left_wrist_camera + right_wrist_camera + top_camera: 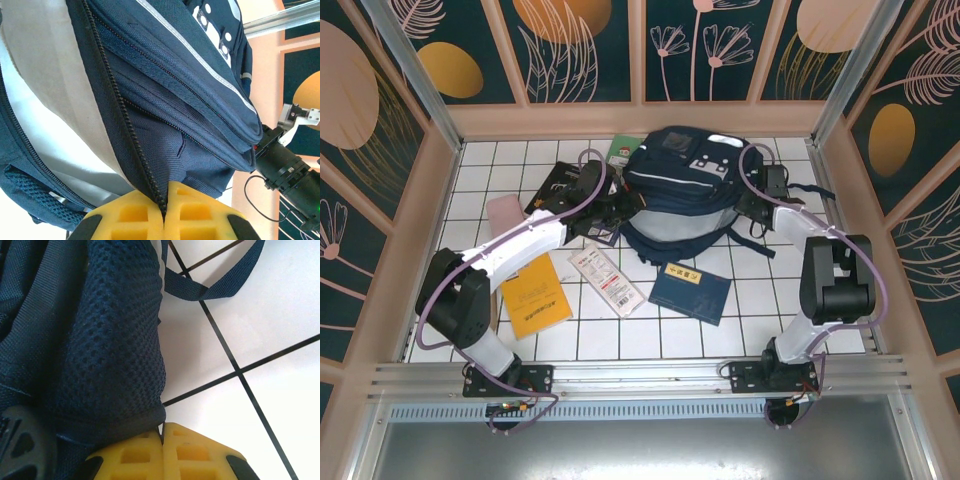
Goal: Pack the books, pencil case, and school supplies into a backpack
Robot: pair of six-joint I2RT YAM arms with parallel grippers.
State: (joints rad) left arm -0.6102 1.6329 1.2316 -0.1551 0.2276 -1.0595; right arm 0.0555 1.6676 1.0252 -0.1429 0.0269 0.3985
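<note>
Seen from above, the navy backpack (685,185) lay at the far middle of your white tiled table (760,300), striped front panel up, with an arm reaching in at each side.

Your left gripper (623,207) sat against the bag's left edge. In its wrist view the yellow fingers (135,220) were pressed together, and the open zip's toothed edge (125,125) ran straight down into the seam between them. They were pinching the backpack there, and pale lining showed left of the zip.

Your right gripper (756,203) sat at the bag's right side. In its wrist view the fingers (195,455) were closed flat against each other, right below the bound hem of a mesh side pocket (120,340) (whether any fabric was caught between them, I cannot tell). A loose strap (215,287) curled over the tiles beyond.

Everything else lay outside the bag. A yellow-orange book (535,297), the white packet (608,280) with red print and a navy book (690,292) lay in a row on the near tiles. The pink pencil case (505,212) lay to the left, just beyond the left forearm. A black book (555,185) lay by the left wrist, and a green book (620,152) poked out at the bag's far left corner.
</note>
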